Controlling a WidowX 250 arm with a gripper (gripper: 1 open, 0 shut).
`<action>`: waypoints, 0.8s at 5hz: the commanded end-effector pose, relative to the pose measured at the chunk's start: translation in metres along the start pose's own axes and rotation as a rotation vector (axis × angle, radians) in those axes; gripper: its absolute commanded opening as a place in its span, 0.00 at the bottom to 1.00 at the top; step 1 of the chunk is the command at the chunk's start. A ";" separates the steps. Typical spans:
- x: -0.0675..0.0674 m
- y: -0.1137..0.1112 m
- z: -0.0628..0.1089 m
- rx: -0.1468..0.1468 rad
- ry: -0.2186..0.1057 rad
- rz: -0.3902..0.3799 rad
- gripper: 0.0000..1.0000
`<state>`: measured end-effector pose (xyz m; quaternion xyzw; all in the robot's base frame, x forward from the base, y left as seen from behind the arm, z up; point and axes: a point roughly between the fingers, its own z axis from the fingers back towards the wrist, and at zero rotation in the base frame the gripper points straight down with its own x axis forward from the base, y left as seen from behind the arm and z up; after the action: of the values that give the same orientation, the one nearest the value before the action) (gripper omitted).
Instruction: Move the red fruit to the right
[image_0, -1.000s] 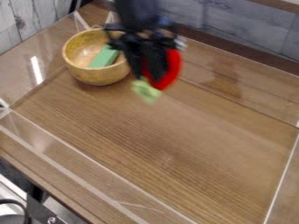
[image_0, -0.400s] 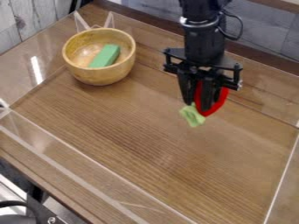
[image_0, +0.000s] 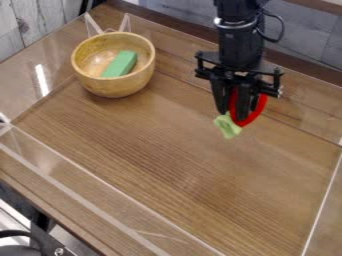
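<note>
The tool (image_0: 241, 108) was closed on the red fruit (image_0: 247, 106), which looked light but slippery; its fat middle seemed best to grab.

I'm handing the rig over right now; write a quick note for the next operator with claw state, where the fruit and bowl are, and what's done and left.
Claw: closed on the red fruit, which hangs with its light green leafy end pointing down and to the left in the picture.
Fruit: in the right half of the picture, well to the right of the wooden bowl. The green block is inside the bowl.
Done: fruit gripped and out over the right part of the table.
Left: probably lower it, open the claw and back away. How high it hangs, I can't tell from this one view.
</note>
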<state>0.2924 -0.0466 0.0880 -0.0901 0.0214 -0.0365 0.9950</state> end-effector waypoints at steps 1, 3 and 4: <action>0.020 0.012 0.012 0.008 -0.067 0.000 0.00; 0.031 0.030 0.001 0.009 -0.067 -0.009 0.00; 0.036 0.031 -0.006 0.008 -0.079 0.049 0.00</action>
<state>0.3157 -0.0214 0.0562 -0.0884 0.0197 -0.0112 0.9958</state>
